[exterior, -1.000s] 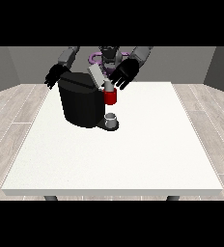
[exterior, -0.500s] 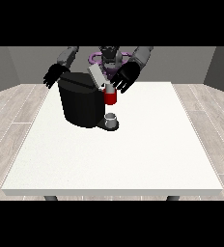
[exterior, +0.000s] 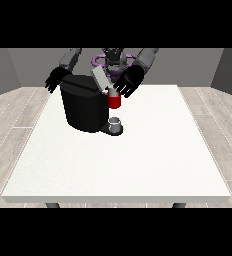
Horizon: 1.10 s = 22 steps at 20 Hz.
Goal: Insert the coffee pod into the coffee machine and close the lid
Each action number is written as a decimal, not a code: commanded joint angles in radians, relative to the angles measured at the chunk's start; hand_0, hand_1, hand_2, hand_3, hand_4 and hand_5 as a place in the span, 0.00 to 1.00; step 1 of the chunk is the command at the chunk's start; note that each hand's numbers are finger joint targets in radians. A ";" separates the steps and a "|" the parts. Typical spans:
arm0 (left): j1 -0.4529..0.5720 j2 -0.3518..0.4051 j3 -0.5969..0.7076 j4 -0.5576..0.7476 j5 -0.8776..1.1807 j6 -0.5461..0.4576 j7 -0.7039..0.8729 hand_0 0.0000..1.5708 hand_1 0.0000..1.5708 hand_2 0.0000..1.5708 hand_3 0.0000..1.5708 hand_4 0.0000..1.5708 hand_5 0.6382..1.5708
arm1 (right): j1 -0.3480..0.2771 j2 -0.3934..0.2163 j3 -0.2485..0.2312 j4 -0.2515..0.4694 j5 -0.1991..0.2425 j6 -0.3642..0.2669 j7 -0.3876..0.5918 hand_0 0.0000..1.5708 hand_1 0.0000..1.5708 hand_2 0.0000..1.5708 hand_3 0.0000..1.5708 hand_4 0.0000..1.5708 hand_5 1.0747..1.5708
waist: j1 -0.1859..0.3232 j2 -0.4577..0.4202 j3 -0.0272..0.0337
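Black machine (exterior: 85, 107) stands at the table's (exterior: 138, 165) far side with its grey lid (exterior: 99, 80) tilted up, so the slot stays reachable. My hand at the view's right (exterior: 128, 82) hovers open, fingers spread, just above a red thing at the machine (exterior: 114, 101), placed, I judge, to reach that lid; my other hand (exterior: 55, 80) hangs open behind the machine. The grey pod sits in the red thing; a grey thing (exterior: 115, 123) sits at the machine's base.

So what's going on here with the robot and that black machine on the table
The robot stands behind the white table with both hands up at the black coffee machine. The hand at the view's right hovers with fingers spread just above a red thing at the machine, beside the raised grey lid. The hand at the view's left is open behind the machine's far side. A small grey thing sits on the machine's base.
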 commanded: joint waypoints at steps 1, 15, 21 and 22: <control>0.013 -0.005 0.008 0.025 0.011 -0.037 0.000 0.78 0.78 0.80 0.73 0.30 1.00 | 0.002 -0.036 -0.019 -0.009 -0.015 0.025 0.029 0.00 0.00 0.00 0.00 0.26 1.00 | -0.009 -0.005 -0.0012; -0.012 0.030 -0.014 -0.001 -0.041 -0.019 -0.024 0.67 0.67 0.72 0.61 0.23 1.00 | 0.014 0.010 -0.007 0.031 -0.002 -0.001 -0.063 0.00 0.00 0.00 0.00 0.29 1.00 | 0.018 0.018 -0.0008; 0.029 0.028 -0.028 0.008 -0.047 -0.046 -0.087 0.58 0.58 0.65 0.55 0.23 1.00 | 0.028 0.011 -0.001 0.016 0.006 -0.020 -0.009 0.00 0.00 0.00 0.00 0.28 1.00 | 0.029 -0.006 -0.0012; -0.022 0.018 -0.057 0.017 -0.089 -0.023 -0.041 0.36 0.36 0.52 0.41 0.15 1.00 | -0.025 0.039 0.036 -0.010 0.038 -0.054 0.010 0.00 0.00 0.00 0.00 0.26 1.00 | -0.009 0.026 -0.0012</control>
